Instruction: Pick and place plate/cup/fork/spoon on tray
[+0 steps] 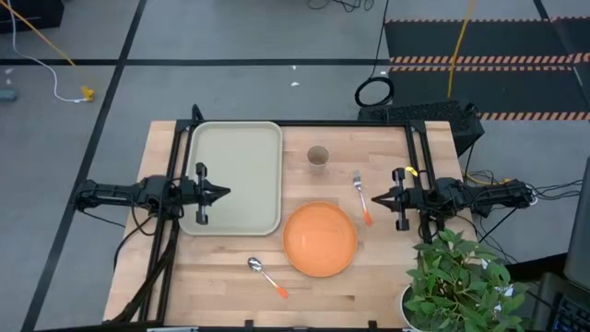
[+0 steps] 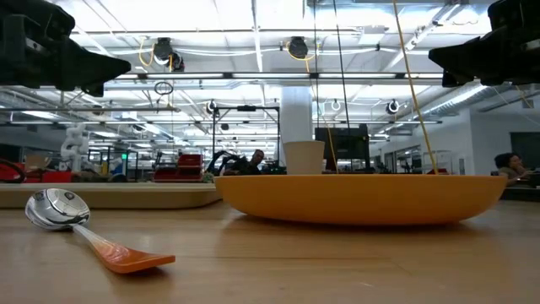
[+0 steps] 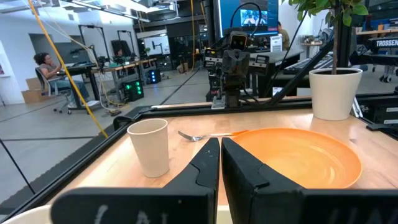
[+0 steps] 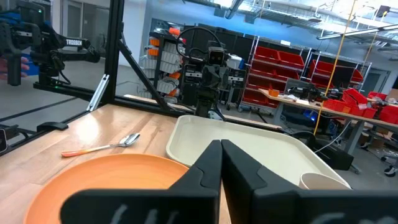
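The pale tray (image 1: 235, 177) lies at the table's far left with nothing on it. The orange plate (image 1: 319, 239) lies flat right of it, toward the near edge. The beige cup (image 1: 317, 158) stands upright at the far middle. The fork (image 1: 361, 196) lies right of the plate. The spoon (image 1: 265, 275) lies near the front edge, bowl up. My left gripper (image 1: 224, 193) is shut and empty above the tray's left side. My right gripper (image 1: 376, 197) is shut and empty, raised beside the fork.
A potted plant (image 1: 458, 281) stands at the table's near right corner, close to my right arm. A black frame (image 1: 277, 124) runs along the table's far edge and both sides. Bare wood lies between tray and spoon.
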Controlling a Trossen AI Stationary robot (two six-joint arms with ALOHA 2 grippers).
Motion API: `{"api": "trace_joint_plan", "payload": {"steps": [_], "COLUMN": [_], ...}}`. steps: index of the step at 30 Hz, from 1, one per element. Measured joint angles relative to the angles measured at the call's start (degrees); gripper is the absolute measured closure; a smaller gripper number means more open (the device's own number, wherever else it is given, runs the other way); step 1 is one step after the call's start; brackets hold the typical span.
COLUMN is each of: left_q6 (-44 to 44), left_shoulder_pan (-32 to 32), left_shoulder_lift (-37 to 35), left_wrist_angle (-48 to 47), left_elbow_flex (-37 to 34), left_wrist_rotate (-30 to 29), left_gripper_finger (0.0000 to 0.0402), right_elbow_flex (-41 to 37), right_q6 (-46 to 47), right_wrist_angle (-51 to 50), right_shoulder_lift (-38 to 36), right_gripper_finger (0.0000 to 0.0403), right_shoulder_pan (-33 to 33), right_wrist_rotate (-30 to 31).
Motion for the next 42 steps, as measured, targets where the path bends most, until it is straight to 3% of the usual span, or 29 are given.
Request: {"api": "trace_joint_plan", "payload": {"steps": [26,30,36,42], "left_q6": [-2.9,-2.1,3.2,7.3], "left_shoulder_pan": [0.0,0.0,0.0,0.0], "left_shoulder_lift": [0.0,0.0,2.3,11.6], "left_wrist_angle": [1.6,7.3,5.8,0.0], "left_elbow_flex": [0.0,0.1,6.6,18.8], "left_wrist_rotate": [0.0,0.0,0.0,-2.4], "left_gripper_finger": [0.0380,0.0380,0.0380,0.0397], "right_elbow_flex": [0.0,0.0,0.0,0.0], "right_q6": [0.0,0.0,6.5,7.9], "right_wrist_angle": [0.0,0.2,0.3,0.4], "right_shoulder_lift": [0.0,0.0,0.0,0.0], "right_gripper_finger": [0.0403,0.0403,0.0403,0.0403], "right_shoulder_pan": [0.0,0.0,0.0,0.0], "right_wrist_rotate": [0.0,0.1,0.1,0.3]}}
